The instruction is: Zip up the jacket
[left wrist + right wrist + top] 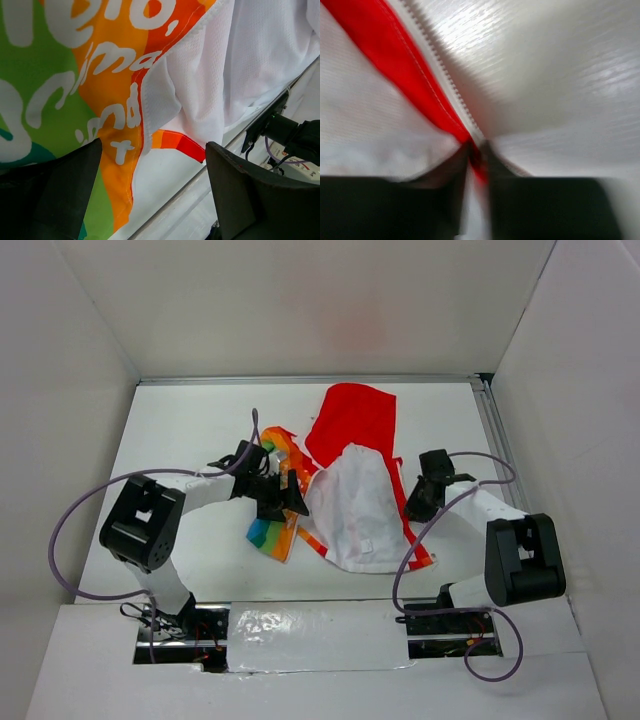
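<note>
1. The jacket (355,505) lies open in the middle of the tabletop (180,430) with its white lining up. Its red hood (350,418) is spread toward the far wall (300,310).
2. The rainbow panel (272,530) is bunched along the jacket's left edge, partly under the left arm.
3. The left gripper (283,497) sits over that panel where it meets the lining. In the wrist view its fingers (60,195) are spread wide, and the panel's white-seamed edge (145,115) runs down between them. Whether either finger touches the cloth cannot be told.
4. The right gripper (420,502) is at the jacket's right edge. The wrist view is blurred, but its fingers (555,205) are pressed together, pinching the red border. The zipper (440,65) teeth run up and away from the pinch along that border.
5. Bare tabletop shows on both sides:
   - a wide stretch from the rainbow panel to the left wall (70,390);
   - a narrower band between the right gripper and the rail (497,440) at the right edge.
6. The jacket's near hem lies close to the tabletop's near edge, between the two arm bases.
</note>
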{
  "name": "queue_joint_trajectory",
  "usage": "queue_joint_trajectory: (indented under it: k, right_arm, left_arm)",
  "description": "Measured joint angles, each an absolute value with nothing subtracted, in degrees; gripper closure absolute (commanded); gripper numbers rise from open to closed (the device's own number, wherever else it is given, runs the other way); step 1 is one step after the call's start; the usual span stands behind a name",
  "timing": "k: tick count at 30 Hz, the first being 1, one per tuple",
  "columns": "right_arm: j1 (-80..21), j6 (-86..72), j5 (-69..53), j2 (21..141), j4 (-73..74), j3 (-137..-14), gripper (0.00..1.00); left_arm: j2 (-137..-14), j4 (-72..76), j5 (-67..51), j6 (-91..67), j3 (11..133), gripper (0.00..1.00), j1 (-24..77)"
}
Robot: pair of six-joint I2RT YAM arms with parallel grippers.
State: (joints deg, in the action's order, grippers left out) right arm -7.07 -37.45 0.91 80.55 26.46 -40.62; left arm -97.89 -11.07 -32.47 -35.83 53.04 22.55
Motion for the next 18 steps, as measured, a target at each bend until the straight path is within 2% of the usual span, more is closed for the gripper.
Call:
queue_joint_trajectory:
  k: [4,10,15,18]
  right_arm:
    - [-6.96,-36.62,-0.67,80.66,26.52,-42.06,1.0]
    - [-6.85,-36.34,3.44,80.75,29.39,-50.13,1.0]
    - [-8.84,-39.81,14.76,78.17,40.05,-59.05,1.0]
    - [-14.02,-44.49,23.07,78.7,49.47,-66.61,1.0]
  left_arm:
    - [-98.85,-10.98,-33.34,-34.41,54.15,0.03,21.76]
    - [-98.89,-11.9,-32.84,-33.06,55.81,0.03,21.43]
    - [-98.78,-14.31,-32.03,-33.28,58.35,0.03,21.45]
    - [-97.08,-15.94,-31.59,-34.02,58.15,0.03,21.45]
